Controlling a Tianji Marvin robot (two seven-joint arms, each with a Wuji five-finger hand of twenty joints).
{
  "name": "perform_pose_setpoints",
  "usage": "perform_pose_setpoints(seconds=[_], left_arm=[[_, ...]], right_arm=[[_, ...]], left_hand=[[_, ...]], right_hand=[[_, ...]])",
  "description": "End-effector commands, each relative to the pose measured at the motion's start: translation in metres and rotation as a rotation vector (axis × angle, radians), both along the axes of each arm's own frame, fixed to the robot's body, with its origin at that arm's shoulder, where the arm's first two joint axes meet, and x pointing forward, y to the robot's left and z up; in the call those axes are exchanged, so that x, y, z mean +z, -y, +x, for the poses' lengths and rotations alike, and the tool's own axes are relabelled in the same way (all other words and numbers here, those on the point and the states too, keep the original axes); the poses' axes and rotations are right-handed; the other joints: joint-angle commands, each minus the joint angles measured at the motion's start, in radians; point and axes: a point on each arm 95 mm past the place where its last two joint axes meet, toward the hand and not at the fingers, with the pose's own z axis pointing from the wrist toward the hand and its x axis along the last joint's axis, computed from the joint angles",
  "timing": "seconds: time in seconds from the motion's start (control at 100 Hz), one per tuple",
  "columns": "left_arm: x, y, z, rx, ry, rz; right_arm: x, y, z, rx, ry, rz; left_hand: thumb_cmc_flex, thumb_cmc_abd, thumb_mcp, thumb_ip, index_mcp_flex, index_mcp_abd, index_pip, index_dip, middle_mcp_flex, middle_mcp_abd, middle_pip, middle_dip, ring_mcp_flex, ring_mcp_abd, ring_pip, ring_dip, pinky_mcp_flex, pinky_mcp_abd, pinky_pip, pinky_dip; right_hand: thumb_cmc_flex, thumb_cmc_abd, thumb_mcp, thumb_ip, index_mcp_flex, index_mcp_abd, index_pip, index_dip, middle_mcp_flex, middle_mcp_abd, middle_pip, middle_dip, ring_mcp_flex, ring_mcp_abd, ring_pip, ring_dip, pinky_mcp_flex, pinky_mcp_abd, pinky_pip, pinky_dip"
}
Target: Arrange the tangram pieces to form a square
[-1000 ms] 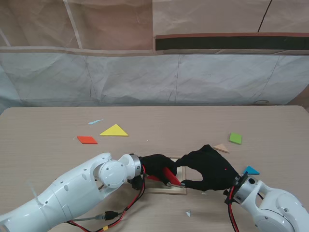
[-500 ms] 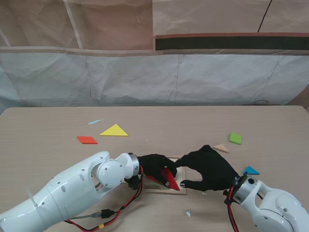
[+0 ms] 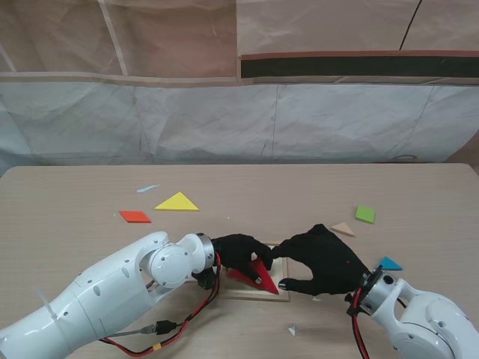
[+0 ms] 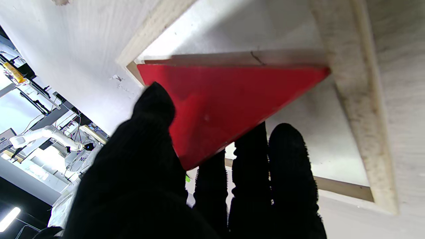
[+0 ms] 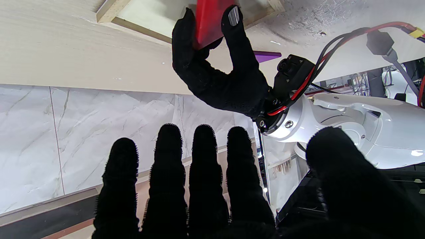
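White arms (image 3: 112, 292), apparently black-gloved hands.

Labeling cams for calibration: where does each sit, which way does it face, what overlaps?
Stand: above the shoulders, facing down at the table; both arms show.
Left wrist: along the left hand at the red triangle in the wooden frame.
Right wrist: along the open right hand toward the left hand.
Shared: all show the red triangle.

Right hand (image 5: 212, 192) in black glove, fingers (image 5: 204, 159) spread and holding nothing, left hand (image 5: 219, 73) pinching red triangle (image 5: 209, 20) at wooden frame (image 5: 109, 13), purple piece (image 5: 267, 55) beside its wrist, white forearm (image 5: 358, 122), red cable (image 5: 335, 43).
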Motion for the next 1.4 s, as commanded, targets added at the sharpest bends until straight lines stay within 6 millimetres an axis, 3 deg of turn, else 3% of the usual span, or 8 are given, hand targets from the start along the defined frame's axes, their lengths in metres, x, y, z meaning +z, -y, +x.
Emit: perform_pose_setpoints(seconds=[0.0, 0.18, 0.38, 0.74, 0.94, 1.07, 1.21, 1.39], left_arm=[[0.002, 0.001, 0.000, -0.005, 0.003, 0.006], [-0.002, 0.001, 0.001, 0.008, 0.030, 0.027], [-0.003, 0.005, 0.004, 0.039, 0.028, 0.002], [-0.003, 0.010, 0.003, 0.115, -0.050, -0.042], [-0.003, 0.006, 0.000, 0.075, -0.060, -0.012], [-0.003, 0.003, -0.001, 0.060, -0.048, 0.010], [-0.001, -0.001, -0.001, 0.046, -0.016, 0.042], [0.002, -0.002, 0.001, 0.042, 0.020, 0.037]], right_arm=[[0.000, -0.003, -0.001, 0.008, -0.001, -0.005], [-0.001, -0.002, -0.002, 0.005, -0.005, -0.006], [-0.002, -0.001, -0.002, -0.003, -0.014, -0.008], [-0.004, 0.000, -0.002, -0.007, -0.009, -0.012], [-0.005, 0.000, -0.002, -0.013, -0.017, -0.006], [-0.005, 0.000, -0.002, -0.016, -0.019, 0.003], [-0.006, 0.000, -0.002, -0.015, -0.023, 0.002], [-0.006, 0.000, -0.002, -0.017, -0.029, 0.003]], left_hand=[[0.051, 0.008, -0.038, 0.007, 0.044, -0.044, 0.030, 0.001, 0.023, 0.010, 0.002, -0.008, 0.025, 0.027, 0.031, -0.021, 0.013, -0.006, 0.046, 0.010], [0.117, 0.031, -0.131, 0.031, 0.075, -0.035, 0.073, -0.029, 0.079, 0.028, -0.014, 0.049, 0.078, 0.033, 0.057, -0.031, 0.075, 0.009, 0.084, 0.009], [0.216, 0.026, -0.023, 0.026, 0.156, 0.029, 0.133, -0.088, 0.279, 0.069, -0.212, 0.199, 0.222, -0.042, 0.113, -0.070, 0.260, -0.037, 0.146, -0.098], [0.269, 0.022, 0.043, 0.022, 0.195, 0.111, 0.140, -0.122, 0.342, 0.163, -0.169, 0.203, 0.359, -0.102, 0.139, -0.098, 0.433, -0.062, 0.188, -0.218], [0.241, -0.003, 0.035, 0.016, 0.171, 0.073, 0.124, -0.118, 0.312, 0.106, -0.187, 0.199, 0.276, -0.067, 0.096, -0.101, 0.325, -0.039, 0.149, -0.228], [0.187, -0.041, 0.052, 0.002, 0.127, 0.058, 0.095, -0.099, 0.267, 0.077, -0.230, 0.220, 0.204, -0.040, 0.069, -0.082, 0.239, -0.028, 0.111, -0.159], [0.063, -0.043, 0.129, -0.015, 0.059, 0.047, 0.009, -0.058, 0.061, 0.033, -0.043, 0.070, 0.071, -0.020, 0.017, -0.050, 0.090, -0.023, 0.035, -0.075], [-0.097, 0.000, 0.168, 0.031, -0.023, 0.064, -0.102, -0.052, -0.071, 0.005, -0.041, -0.039, -0.057, -0.014, -0.095, -0.069, -0.066, -0.006, -0.092, -0.059]], right_hand=[[-0.020, 0.036, -0.020, -0.001, -0.011, -0.015, -0.005, 0.001, -0.024, -0.006, -0.013, 0.001, -0.013, -0.007, -0.024, -0.006, -0.020, 0.008, -0.010, 0.001], [-0.020, 0.037, -0.020, -0.001, -0.010, -0.016, -0.005, 0.001, -0.024, -0.008, -0.013, 0.001, -0.011, -0.007, -0.024, -0.006, -0.020, 0.008, -0.010, 0.001], [-0.019, 0.036, -0.020, -0.001, -0.010, -0.017, -0.005, 0.001, -0.024, -0.006, -0.014, 0.001, -0.012, -0.008, -0.025, -0.006, -0.020, 0.008, -0.010, 0.001], [-0.018, 0.035, -0.019, -0.001, -0.009, -0.016, -0.004, 0.001, -0.023, -0.005, -0.014, 0.001, -0.011, -0.006, -0.025, -0.006, -0.020, 0.008, -0.010, 0.001], [-0.017, 0.035, -0.020, -0.001, -0.008, -0.015, -0.004, 0.001, -0.022, -0.007, -0.014, 0.001, -0.012, -0.006, -0.025, -0.006, -0.020, 0.008, -0.010, 0.002], [-0.015, 0.035, -0.020, -0.001, -0.007, -0.016, -0.003, 0.001, -0.022, -0.006, -0.014, 0.001, -0.011, -0.006, -0.024, -0.005, -0.021, 0.008, -0.010, 0.001], [-0.016, 0.036, -0.020, -0.001, -0.007, -0.018, -0.003, 0.001, -0.022, -0.006, -0.014, 0.001, -0.011, -0.007, -0.024, -0.005, -0.019, 0.007, -0.010, 0.001], [-0.016, 0.036, -0.021, -0.001, -0.005, -0.016, -0.002, 0.001, -0.021, -0.008, -0.014, 0.001, -0.009, -0.009, -0.024, -0.005, -0.020, 0.008, -0.010, 0.001]])
